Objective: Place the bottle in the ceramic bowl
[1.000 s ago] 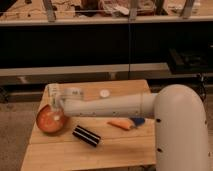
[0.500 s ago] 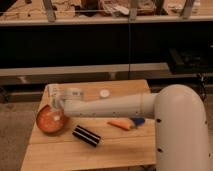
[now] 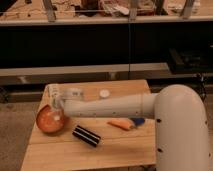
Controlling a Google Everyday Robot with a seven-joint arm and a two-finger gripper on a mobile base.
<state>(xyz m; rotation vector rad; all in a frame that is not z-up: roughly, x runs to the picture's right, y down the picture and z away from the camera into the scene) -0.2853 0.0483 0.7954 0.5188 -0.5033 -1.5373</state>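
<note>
Orange-red ceramic bowl (image 3: 51,121) sits at the left edge of the wooden surface (image 3: 100,152). The white arm (image 3: 115,106) reaches across from the right; its pincer (image 3: 55,102) hangs over the bowl's far rim. A whitish bottle (image 3: 57,118) hangs over the bowl, held in the pincer. Pincer state: cannot tell. A dark ribbed block (image 3: 86,136) lies near the bowl, an orange carrot-like item (image 3: 120,125) to its right, a white disc (image 3: 104,93) farther back.
</note>
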